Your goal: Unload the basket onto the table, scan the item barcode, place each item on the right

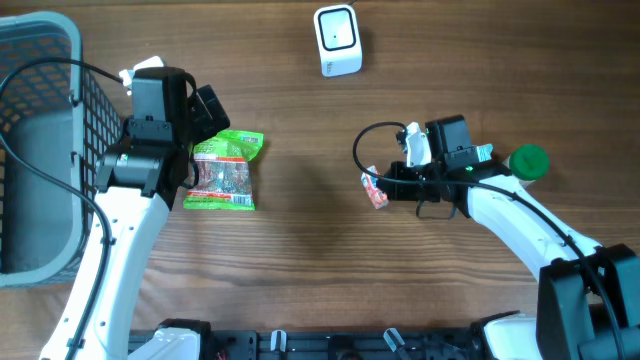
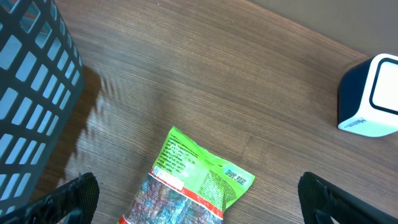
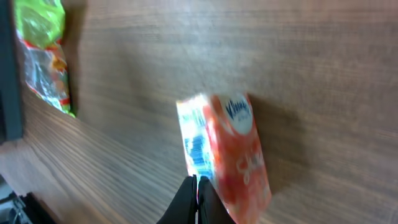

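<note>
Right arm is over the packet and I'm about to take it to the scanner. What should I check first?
1. Right gripper shut over the orange packet, holding nothing: not ok.
2. Grip depth: the packet is not pinched at all: not ok.
3. Barcode facing the scanner: cannot tell, the print is blurred.
4. Bare table between packet and scanner: ok.
5. Left gripper open over the green bag, away from that path: ok.

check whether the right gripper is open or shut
Shut, but empty, over the small orange packet: in the right wrist view the right gripper's tips meet over its lower edge with no gap.
</note>
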